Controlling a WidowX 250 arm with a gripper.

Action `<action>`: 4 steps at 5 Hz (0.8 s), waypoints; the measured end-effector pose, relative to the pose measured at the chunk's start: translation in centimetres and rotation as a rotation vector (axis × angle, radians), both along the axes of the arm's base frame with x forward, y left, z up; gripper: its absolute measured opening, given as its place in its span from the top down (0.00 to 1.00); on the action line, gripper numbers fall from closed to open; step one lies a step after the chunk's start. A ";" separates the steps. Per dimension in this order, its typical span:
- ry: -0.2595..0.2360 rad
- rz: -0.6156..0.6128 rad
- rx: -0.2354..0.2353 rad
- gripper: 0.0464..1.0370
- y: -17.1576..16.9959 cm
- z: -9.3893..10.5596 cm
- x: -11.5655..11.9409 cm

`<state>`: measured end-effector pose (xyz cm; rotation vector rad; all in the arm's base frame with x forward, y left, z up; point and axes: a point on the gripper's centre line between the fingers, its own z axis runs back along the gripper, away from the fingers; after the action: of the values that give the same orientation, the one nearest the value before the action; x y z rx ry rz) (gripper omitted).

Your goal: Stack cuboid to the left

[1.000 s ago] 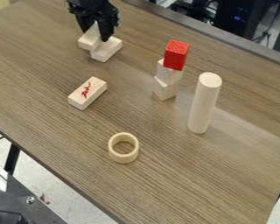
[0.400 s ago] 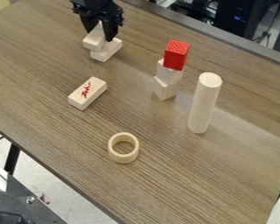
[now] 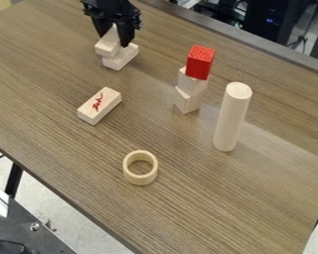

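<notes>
The brown table is holding your blocks.
Past the near ring and the marked block, your gripper is holding the top block between its fingers. It is resting on or just over the bottom block, sticking out a bit. You should be matching edges, keeping it flat, then opening slowly.
</notes>
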<state>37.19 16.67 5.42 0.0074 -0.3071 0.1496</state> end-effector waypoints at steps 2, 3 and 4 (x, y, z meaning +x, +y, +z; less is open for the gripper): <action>-0.005 -0.004 -0.008 0.46 -0.1 -0.1 0.4; -0.007 -0.013 -0.005 0.46 -0.4 -0.1 0.5; -0.011 -0.016 -0.004 0.46 -0.6 0.0 0.7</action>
<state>37.88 16.09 5.39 -0.0002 -0.3180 0.1341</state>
